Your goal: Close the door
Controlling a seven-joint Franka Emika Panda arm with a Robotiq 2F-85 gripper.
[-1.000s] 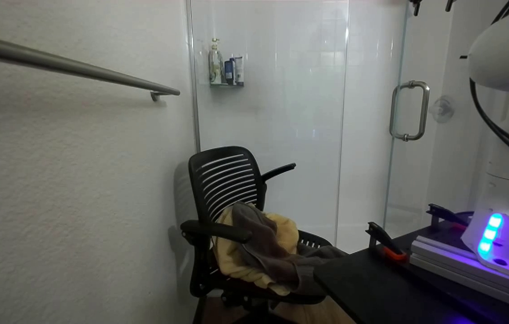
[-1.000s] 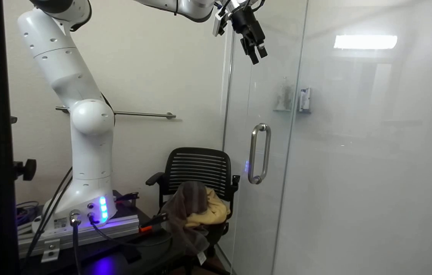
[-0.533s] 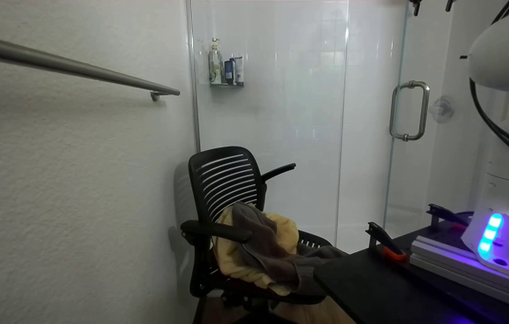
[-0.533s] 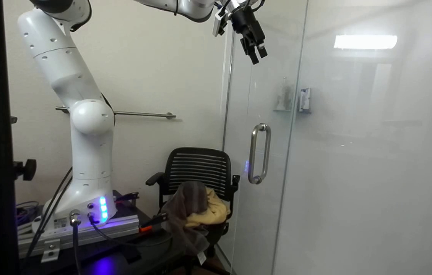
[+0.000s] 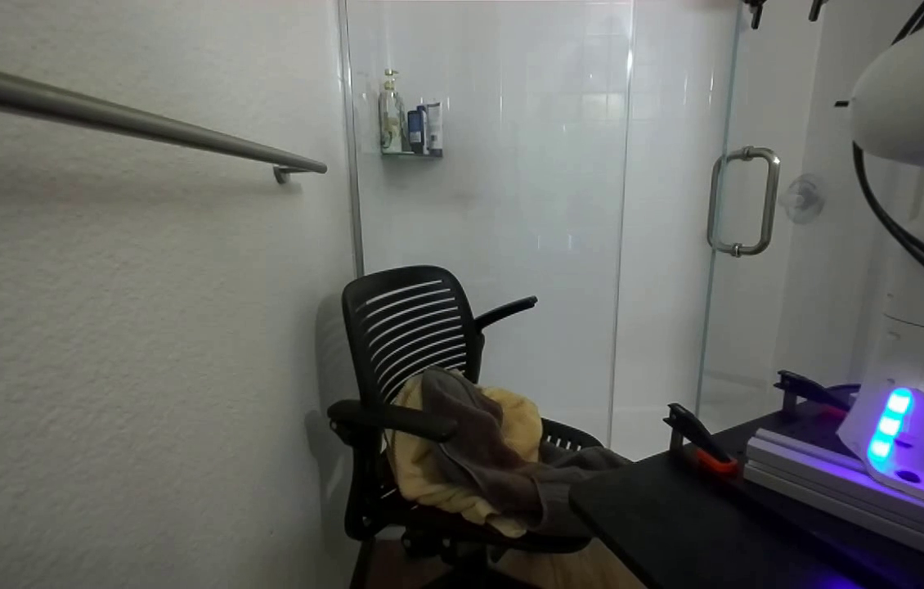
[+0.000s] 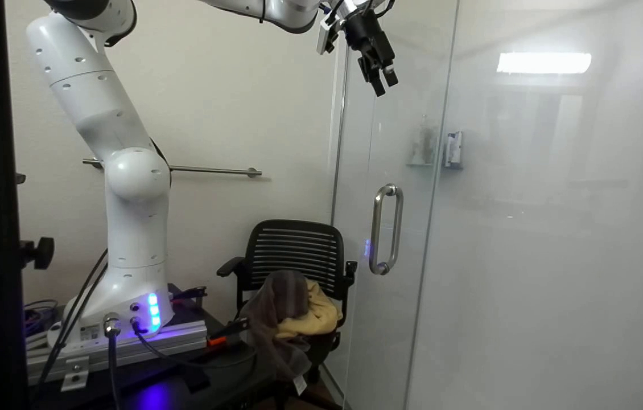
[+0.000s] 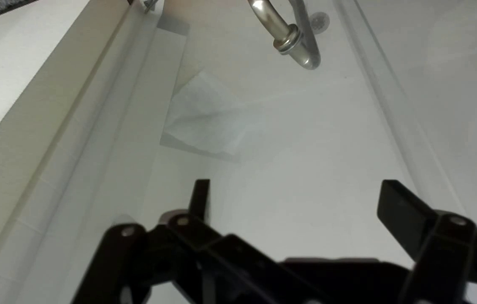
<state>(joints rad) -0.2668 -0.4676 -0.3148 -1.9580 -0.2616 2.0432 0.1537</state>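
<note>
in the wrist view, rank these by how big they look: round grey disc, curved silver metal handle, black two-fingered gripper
1. Black two-fingered gripper, near the camera and cropped
2. Curved silver metal handle, cropped at the top
3. Round grey disc

Robot arm [image 6: 136, 228] up on rail [image 6: 185, 336], rail on table [image 6: 153, 393], clamps [image 6: 230, 328] just beside rail. Behind arm from here, towel bar [image 6: 216, 169] on wall [image 6: 242, 85]. Just past table, chair [image 6: 299, 250], same wall behind it, cloths [image 6: 290, 293] heaped on chair. In both exterior views door [image 6: 387, 319] over to right of chair; handle [image 6: 375, 233] near its edge; gripper [image 6: 386, 85] up above handle, well apart. Beyond glass panel [image 5: 511, 245], shelf [image 5: 411, 155] with bottle [image 5: 391, 119] and tubes [image 5: 434, 127] on it.
</note>
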